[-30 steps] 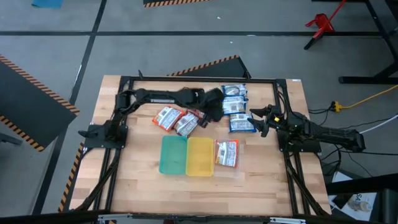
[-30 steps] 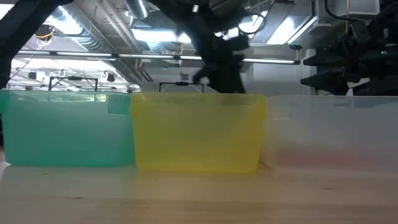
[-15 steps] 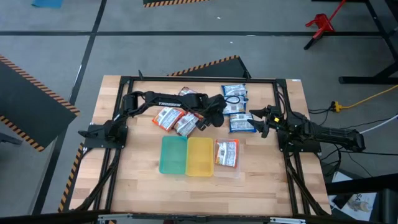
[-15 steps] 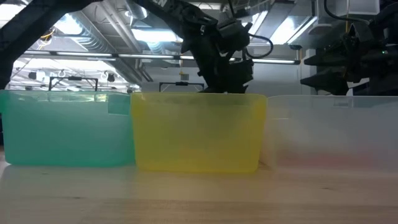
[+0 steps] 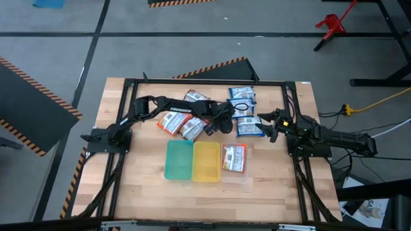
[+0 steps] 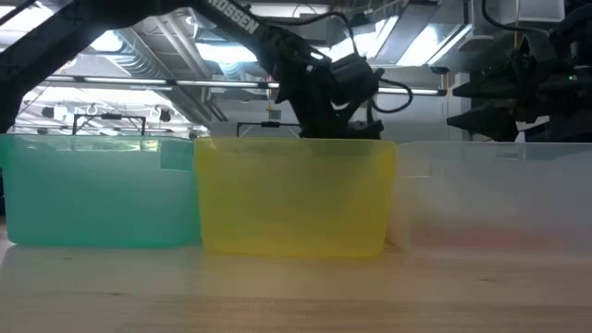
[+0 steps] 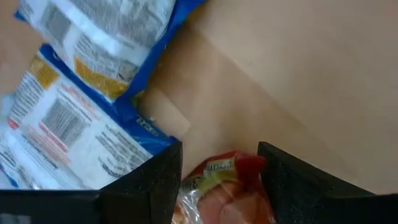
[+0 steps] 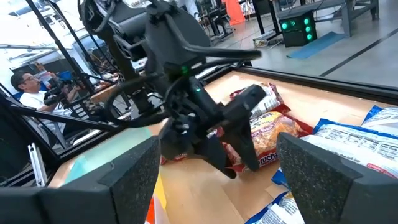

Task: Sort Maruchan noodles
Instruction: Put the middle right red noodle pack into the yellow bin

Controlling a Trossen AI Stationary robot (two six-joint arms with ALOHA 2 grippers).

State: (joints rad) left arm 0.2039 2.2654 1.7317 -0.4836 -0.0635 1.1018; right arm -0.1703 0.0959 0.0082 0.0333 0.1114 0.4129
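Several Maruchan packets lie flat on the table's far half. Two dark red and orange ones [image 5: 172,120] [image 5: 191,128] lie side by side, with another [image 5: 194,97] beyond them. Three blue-and-white ones [image 5: 243,96] [image 5: 244,110] [image 5: 249,128] lie in a column to the right. One orange packet [image 5: 234,157] sits in the clear tray. My left gripper [image 5: 210,129] is open and low over the right red packet, with that packet's end [image 7: 225,182] between its fingers. My right gripper [image 5: 263,125] is open beside the nearest blue packet. My left gripper comes down from above with its fingers [image 7: 155,186] on either side of the red packet's end [image 7: 217,168], which lies on the table. I cannot tell whether the fingers touch it.
Green tray [image 5: 179,160], yellow tray [image 5: 207,162] and clear tray [image 5: 225,174] stand in a row at the table's middle. In the low view they hide the packets. Bare wood lies toward the near edge [image 5: 205,205]. A man sits beyond the table's left end.
My left gripper has moved down, onto the right red packet. The arm dropping has uncovered the far red packet. My right arm has kept still.
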